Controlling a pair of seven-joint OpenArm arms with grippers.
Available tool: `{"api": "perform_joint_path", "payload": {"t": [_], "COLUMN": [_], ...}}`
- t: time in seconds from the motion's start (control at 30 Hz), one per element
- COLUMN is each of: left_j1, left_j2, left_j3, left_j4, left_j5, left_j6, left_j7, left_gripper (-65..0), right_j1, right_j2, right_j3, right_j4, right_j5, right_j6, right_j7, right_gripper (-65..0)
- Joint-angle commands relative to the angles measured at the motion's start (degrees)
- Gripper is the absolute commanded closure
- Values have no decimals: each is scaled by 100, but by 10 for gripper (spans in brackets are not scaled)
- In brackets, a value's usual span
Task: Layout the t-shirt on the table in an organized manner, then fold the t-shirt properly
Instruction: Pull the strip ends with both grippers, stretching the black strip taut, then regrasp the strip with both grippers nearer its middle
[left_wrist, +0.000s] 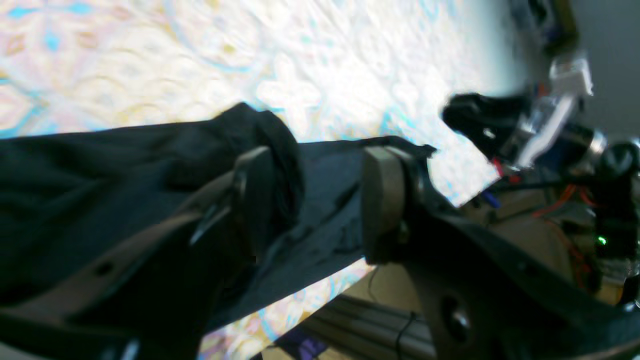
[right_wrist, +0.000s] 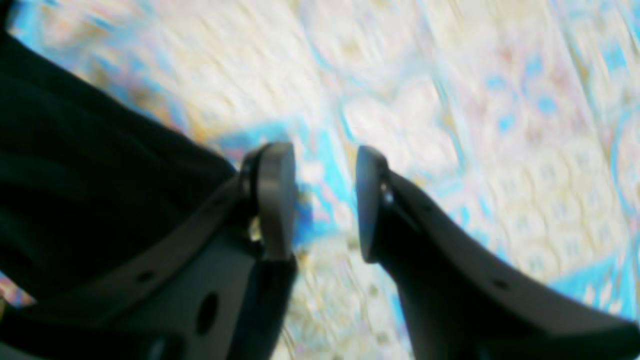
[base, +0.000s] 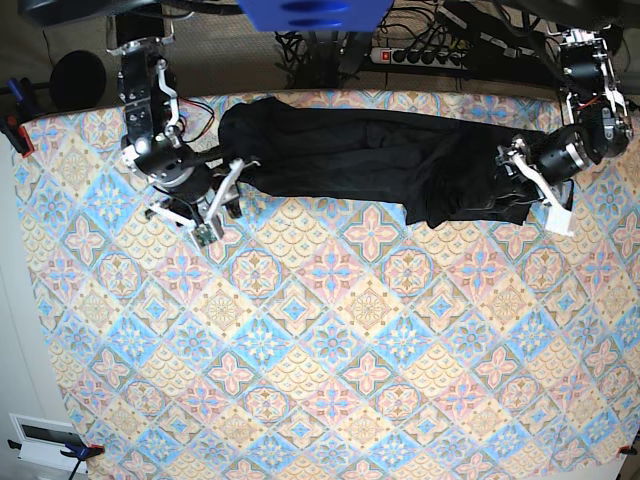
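The t-shirt (base: 370, 160) lies stretched left to right along the far edge of the table (base: 320, 380). The left gripper (left_wrist: 310, 197) stands open high above its right end; the right gripper (right_wrist: 325, 200), open and empty, sits beside its left end.

Robot lab: power strip (base: 432, 55), cables behind table (base: 330, 400)

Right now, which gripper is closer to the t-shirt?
Right. The left gripper hovers well above the t-shirt, nothing between its open jaws. The right gripper sits just beside the other end, over bare table.
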Motion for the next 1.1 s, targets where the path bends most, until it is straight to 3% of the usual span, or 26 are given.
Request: {"api": "perform_joint_path", "payload": {"t": [0.0,0.17,0.33,0.47,0.53,0.7,0.87,1.07], "left_j1": [-22,-39,-180,-250,-391,-593,-593,-602], "left_j2": [-119,-102,-67,197,338,382,382,373], "left_j3": [-223,-627,-609,-565,-231,903,1008,1501], "left_j4": [75,-373,-813,-822,-822,-813,-813,-813], "left_j5": [-141,457,1371,2013,2382,3006,3006,3015], "left_j6": [-33,-33,-16,-16,-16,-16,-16,-24], "left_j7": [-114,-132,-132,-132,-132,-132,-140,-140], "left_gripper": [-287,-283,-243,-197,-180,-154,-142,-142], "right_j1": [22,-259,-400,-488,-488,-479,-523,-532], "right_j2": [24,24,68,173,173,173,173,173], "right_j3": [122,693,1203,1546,1572,1572,1493,1062], "right_j4": [108,108,65,65,65,56,21,-322], "right_j5": [81,178,1576,2507,2780,2991,3000,2991], "right_j6": [7,7,7,7,7,7,7,7], "right_j7": [151,151,90,-332,-552,-956,-1088,-1141], "right_gripper": [-203,-203,-203,-203,-203,-263,-342,-341]}}
